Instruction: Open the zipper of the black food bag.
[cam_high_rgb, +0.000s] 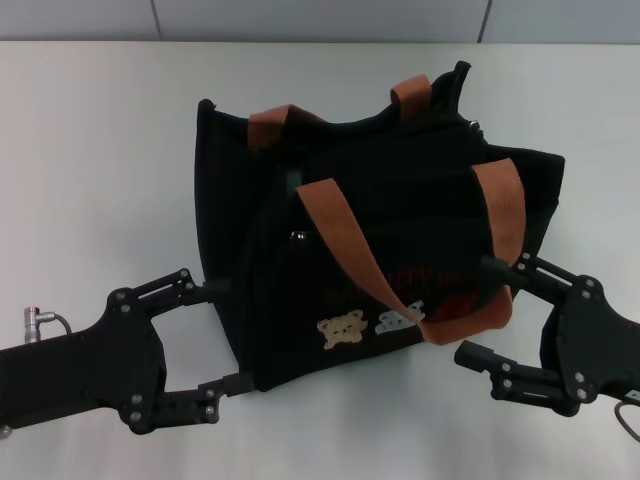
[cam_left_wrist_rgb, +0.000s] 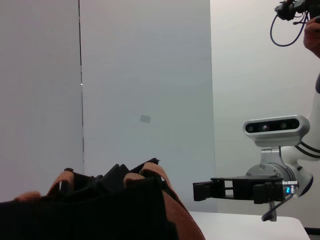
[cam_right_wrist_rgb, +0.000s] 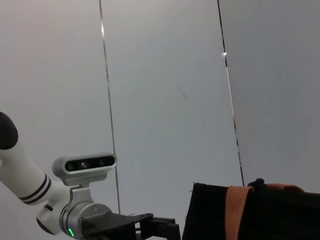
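Observation:
The black food bag (cam_high_rgb: 400, 200) stands in the middle of the white table, its two orange-brown handles (cam_high_rgb: 345, 240) flopped over the top and a bear patch (cam_high_rgb: 341, 329) on the near side. A small silver piece (cam_high_rgb: 297, 236) glints on the top; I cannot tell whether it is the zipper's pull tab. My left gripper (cam_high_rgb: 222, 335) is open, its fingertips at the bag's left near corner. My right gripper (cam_high_rgb: 478, 308) is open beside the right end, near the drooping handle. In the left wrist view the bag (cam_left_wrist_rgb: 100, 215) sits low, with the right gripper (cam_left_wrist_rgb: 202, 190) beyond it.
A small silver connector (cam_high_rgb: 38, 318) with a cable is attached to my left arm. Bare white table (cam_high_rgb: 100, 150) stretches to the left of and behind the bag. A pale panelled wall (cam_right_wrist_rgb: 165, 100) rises past it.

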